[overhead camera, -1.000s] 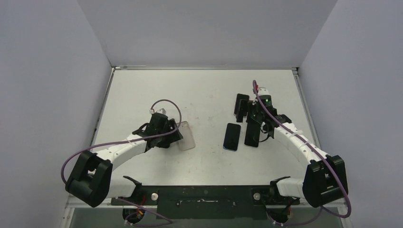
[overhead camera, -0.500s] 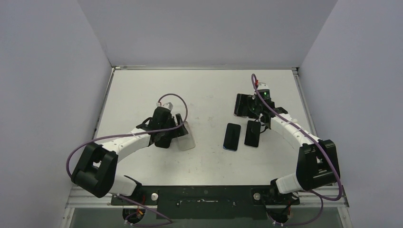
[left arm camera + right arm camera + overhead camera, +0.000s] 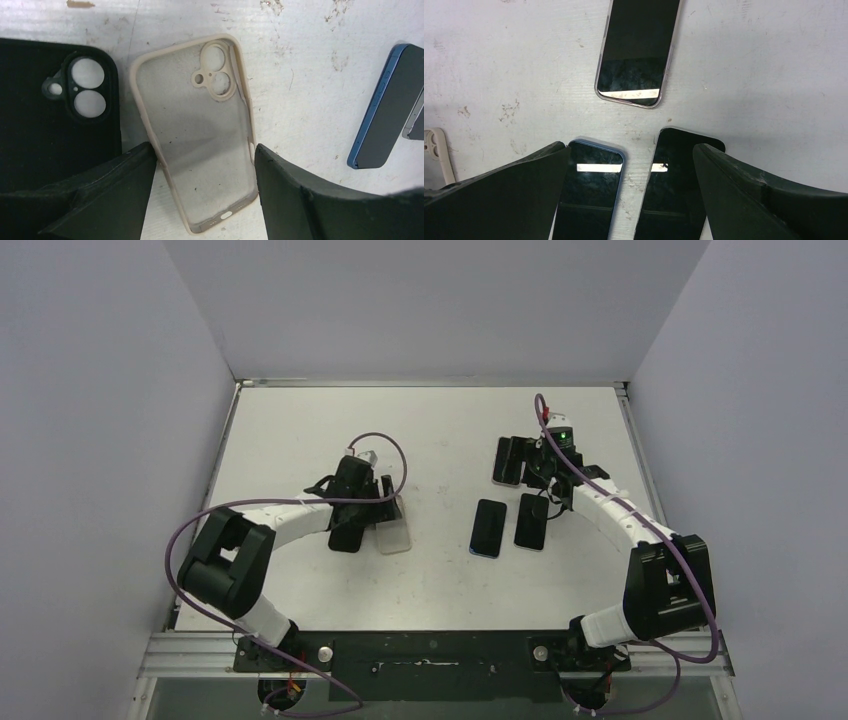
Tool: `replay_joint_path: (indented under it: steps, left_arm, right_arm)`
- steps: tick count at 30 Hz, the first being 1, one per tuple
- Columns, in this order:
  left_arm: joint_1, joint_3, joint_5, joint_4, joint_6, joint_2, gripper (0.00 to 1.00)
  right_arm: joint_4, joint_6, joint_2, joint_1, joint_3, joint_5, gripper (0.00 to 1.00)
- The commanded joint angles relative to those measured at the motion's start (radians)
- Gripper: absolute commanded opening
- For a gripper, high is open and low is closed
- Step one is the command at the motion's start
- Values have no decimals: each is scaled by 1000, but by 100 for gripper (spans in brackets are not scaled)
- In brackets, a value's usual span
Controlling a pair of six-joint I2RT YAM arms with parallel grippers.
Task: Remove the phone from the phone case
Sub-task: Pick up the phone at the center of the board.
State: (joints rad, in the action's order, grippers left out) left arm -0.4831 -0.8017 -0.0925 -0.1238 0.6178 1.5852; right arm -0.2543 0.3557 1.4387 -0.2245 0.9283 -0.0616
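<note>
- left gripper (image 3: pixel 204 147) is hovering over the scuffed white tabletop (image 3: pixel 310 60), jaws standing spread, pinching nothing.
- translucent phone case with a beige rim (image 3: pixel 200 125) is lying flat and empty, open side up, right between the left jaws. The camera cut-out end is reaching out past the fingertips; the port end is sitting deep between the fingers (image 3: pixel 100 200).
- its long rims are running just inside both fingertips. Bare table is showing between rim and finger further in, so no clamp. Contact at the very tips: cannot tell.
- matte black phone case with two round lens holes (image 3: pixel 60 130) is lying outside the left jaws, just beside the beige-rimmed one, its near part passing under one finger.
- blue-edged dark phone (image 3: pixel 387 105) is lying outside the opposite finger, well apart from both cases.
- right gripper (image 3: pixel 631 146) is hovering with jaws spread fully wide, holding nothing.
- between the right jaws, the blue-edged phone is lying screen up close to one finger. A black phone with a thin silvery rim (image 3: pixel 679 185) is lying close to the other, with a strip of table between the two. Their near ends are hidden.
- dark-screened phone with a pale silvery rim (image 3: pixel 636 50) is lying screen up ahead of the right fingertips, apart from the other two. Whether that rim is a case: cannot tell.
</note>
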Motion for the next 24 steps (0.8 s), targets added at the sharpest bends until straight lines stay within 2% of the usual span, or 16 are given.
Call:
replay_joint_path:
  steps: [1, 5, 11, 17, 24]
  left_arm:
    - [-3, -67, -24, 64, -75, 26, 69]
    - [-6, -84, -22, 65, -96, 36, 69]
    - [-26, -136, 64, -28, -123, -2, 71]
    - [-143, -195, 75, -36, -125, -7, 73]
    - [-265, -254, 9, 14, -107, 128, 73]
  right_arm:
    - [54, -15, 3, 13, 30, -2, 100]
    - [62, -23, 30, 14, 40, -14, 100]
    - [71, -40, 98, 20, 82, 17, 100]
    - [89, -47, 214, 22, 147, 43, 100]
    - [98, -47, 312, 23, 216, 46, 100]
